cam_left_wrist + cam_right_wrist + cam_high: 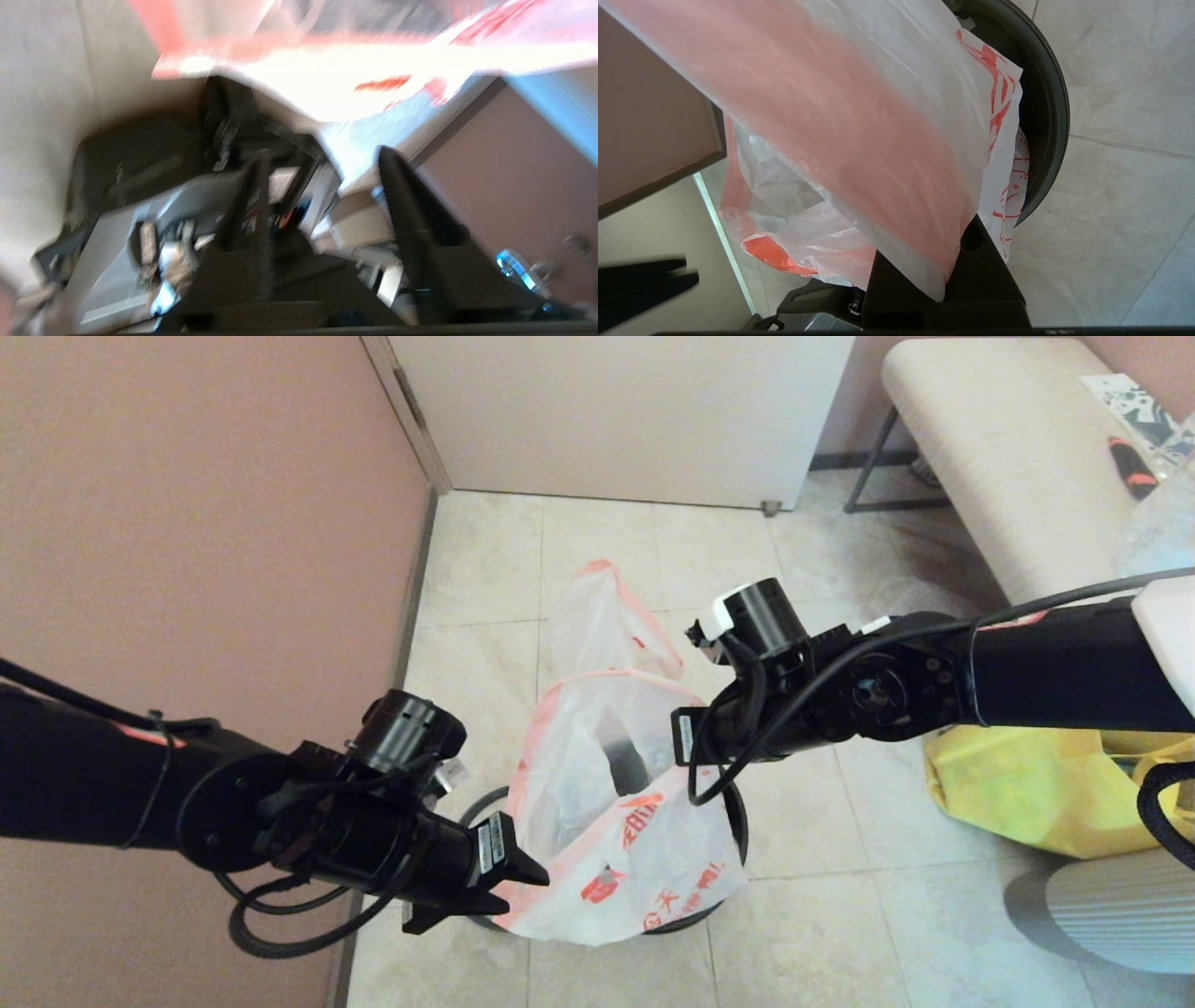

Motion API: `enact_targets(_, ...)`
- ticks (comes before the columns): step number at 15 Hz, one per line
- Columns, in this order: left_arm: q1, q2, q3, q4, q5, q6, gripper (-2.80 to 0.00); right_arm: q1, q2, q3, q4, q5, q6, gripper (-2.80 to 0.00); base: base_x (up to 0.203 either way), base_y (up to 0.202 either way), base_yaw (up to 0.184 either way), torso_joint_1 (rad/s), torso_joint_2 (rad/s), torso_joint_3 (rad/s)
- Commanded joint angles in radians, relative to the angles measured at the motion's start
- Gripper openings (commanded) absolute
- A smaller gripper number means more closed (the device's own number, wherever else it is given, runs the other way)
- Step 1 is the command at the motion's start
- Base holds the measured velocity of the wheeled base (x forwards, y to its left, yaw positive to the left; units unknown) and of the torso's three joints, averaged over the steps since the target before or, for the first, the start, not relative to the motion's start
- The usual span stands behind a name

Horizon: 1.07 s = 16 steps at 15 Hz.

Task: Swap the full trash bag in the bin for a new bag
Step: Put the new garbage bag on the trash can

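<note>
Both our grippers flank the new bag (pixel 625 821) over the bin (pixel 738 821).
Our left gripper (pixel 513 887), fingers apart, is at its near-left edge; our right gripper (pixel 943 275) clamps its far-right pink rim, mouth stretched left-right.

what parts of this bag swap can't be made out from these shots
- Bin: head view, the new bag draped over it hides all but slivers of its rim, and its inside.
- Right gripper: head view, hidden behind its own wrist; right wrist view, bag plastic covers the fingers.
- Left gripper: left wrist view is motion-blurred, so its contact with the bag is unclear.
- Full trash bag: not identifiable in any view.
</note>
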<state>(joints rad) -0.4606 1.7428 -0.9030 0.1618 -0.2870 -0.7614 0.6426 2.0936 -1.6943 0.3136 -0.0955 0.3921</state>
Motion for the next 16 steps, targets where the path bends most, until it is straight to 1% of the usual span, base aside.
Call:
enact_targets(1, 0.003, 0.002, 0.005, -0.007, -0.001, -0.018, 0.0, 0.002, -0.004, -0.001, 0.002, -0.001, 0.002, -2.8, 0.0, 0.0, 0.0, 0.0, 0.0, 0.0)
enact_targets(9, 0.034, 0.125, -0.058, -0.01, 0.014, -0.059, 0.0, 0.002, -0.001, -0.004, -0.002, 0.0, 0.001, -2.8, 0.0, 0.0, 0.0, 0.0, 0.0, 0.0)
enact_targets(11, 0.062, 0.123, -0.068, -0.02, 0.011, -0.083, 0.0, 0.002, -0.001, -0.004, -0.002, 0.001, 0.001, -2.8, 0.0, 0.0, 0.0, 0.0, 0.0, 0.0)
enact_targets(14, 0.081, 0.127, -0.071, -0.042, 0.014, -0.112, 0.0, 0.002, -0.003, -0.004, -0.002, 0.002, 0.001, -2.8, 0.0, 0.0, 0.0, 0.0, 0.0, 0.0)
enact_targets(16, 0.097, 0.119, -0.069, -0.062, 0.01, -0.114, 0.0, 0.0, -0.004, -0.002, -0.002, 0.002, 0.001, -2.8, 0.0, 0.0, 0.0, 0.0, 0.0, 0.0)
